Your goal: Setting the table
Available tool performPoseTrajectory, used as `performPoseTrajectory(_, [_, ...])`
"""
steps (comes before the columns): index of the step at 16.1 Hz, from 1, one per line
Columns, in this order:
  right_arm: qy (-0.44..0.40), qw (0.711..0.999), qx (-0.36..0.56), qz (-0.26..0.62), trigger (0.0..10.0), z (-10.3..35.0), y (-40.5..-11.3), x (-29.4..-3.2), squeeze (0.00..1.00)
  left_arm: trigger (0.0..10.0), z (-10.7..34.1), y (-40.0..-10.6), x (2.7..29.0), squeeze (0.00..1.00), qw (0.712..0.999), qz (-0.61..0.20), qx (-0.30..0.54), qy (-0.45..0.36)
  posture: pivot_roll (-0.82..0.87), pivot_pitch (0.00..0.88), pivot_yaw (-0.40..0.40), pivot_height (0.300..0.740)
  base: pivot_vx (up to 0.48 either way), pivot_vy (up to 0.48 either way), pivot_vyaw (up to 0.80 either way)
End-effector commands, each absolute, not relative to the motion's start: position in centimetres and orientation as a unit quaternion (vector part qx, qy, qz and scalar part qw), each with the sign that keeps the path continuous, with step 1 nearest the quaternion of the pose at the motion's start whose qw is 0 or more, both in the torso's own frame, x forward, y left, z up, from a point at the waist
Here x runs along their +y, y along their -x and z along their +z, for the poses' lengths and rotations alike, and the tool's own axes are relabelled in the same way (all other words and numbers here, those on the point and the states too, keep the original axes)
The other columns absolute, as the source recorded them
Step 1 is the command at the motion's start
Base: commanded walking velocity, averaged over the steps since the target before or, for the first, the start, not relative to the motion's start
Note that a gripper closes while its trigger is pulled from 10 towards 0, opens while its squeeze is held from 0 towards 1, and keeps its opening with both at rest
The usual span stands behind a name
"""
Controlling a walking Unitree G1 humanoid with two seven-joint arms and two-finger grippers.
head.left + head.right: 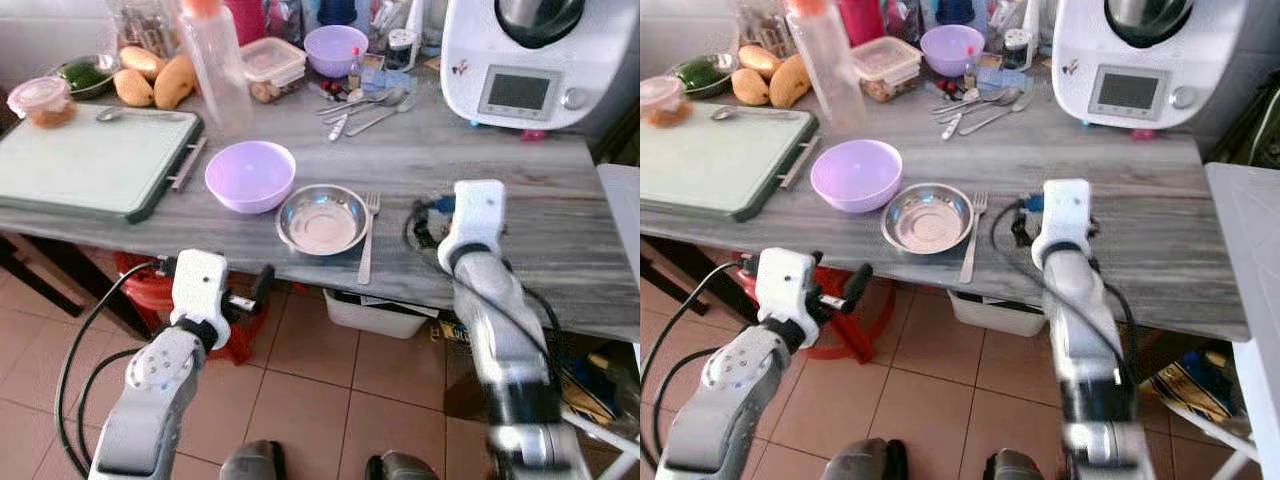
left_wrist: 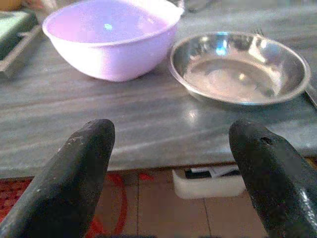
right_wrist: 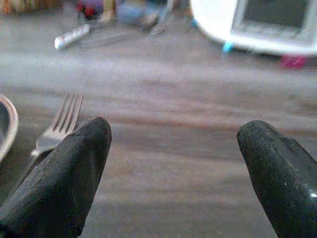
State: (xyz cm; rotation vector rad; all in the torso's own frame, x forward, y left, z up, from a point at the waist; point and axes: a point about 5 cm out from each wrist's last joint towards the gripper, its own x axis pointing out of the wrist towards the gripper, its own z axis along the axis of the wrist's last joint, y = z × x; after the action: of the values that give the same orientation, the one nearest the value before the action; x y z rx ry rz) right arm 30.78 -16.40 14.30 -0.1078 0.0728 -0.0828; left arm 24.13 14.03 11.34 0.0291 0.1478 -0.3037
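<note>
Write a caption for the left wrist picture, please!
Open left gripper faces a purple bowl and steel dish.

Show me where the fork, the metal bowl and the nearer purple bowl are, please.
fork [image 1: 367,240], left eye view, middle of its handle.
metal bowl [image 1: 322,219], left eye view, its inner base.
purple bowl [image 1: 250,175], left eye view, its inside.

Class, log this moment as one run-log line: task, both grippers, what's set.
task: setting table | left gripper: open, empty, below table edge | right gripper: open, empty, over table | set: steel plate, fork at its right, purple bowl
</note>
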Motion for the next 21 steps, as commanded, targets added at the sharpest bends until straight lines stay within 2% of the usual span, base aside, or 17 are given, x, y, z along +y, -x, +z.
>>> performPoseTrajectory(1, [0.058,0.998,0.003,-0.037,10.0,15.3,-30.3,-15.9,0.00,10.0,11.2,-24.5,14.1,0.00,0.987,-0.142,0.071,-0.019,0.02,0.000,0.043,0.740,0.000,0.000,0.00])
performPoseTrajectory(4, [0.065,0.996,-0.036,-0.052,10.0,15.7,-27.8,-16.4,0.00,10.0,11.4,-25.4,13.8,0.00,0.990,-0.133,0.046,-0.014,0.00,0.000,0.033,0.740,0.000,0.000,0.00])
performPoseTrajectory(8, [0.051,0.995,-0.024,-0.077,10.0,14.3,-25.6,-17.7,0.00,10.0,10.9,-26.3,13.9,0.00,0.992,-0.118,0.036,-0.018,-0.04,0.000,0.048,0.740,0.000,0.000,0.00])
performPoseTrajectory(14, [0.034,0.997,-0.022,-0.065,10.0,13.9,-26.2,-17.4,0.00,10.0,10.8,-26.9,13.6,0.00,0.993,-0.113,0.026,-0.017,-0.03,0.000,0.035,0.740,0.000,0.000,-0.54])
performPoseTrajectory(21, [0.044,0.996,-0.027,-0.074,10.0,14.1,-26.5,-17.9,0.00,10.0,10.8,-27.1,13.8,0.00,0.995,-0.100,0.019,-0.019,-0.03,0.000,0.035,0.740,-0.273,0.000,0.00])
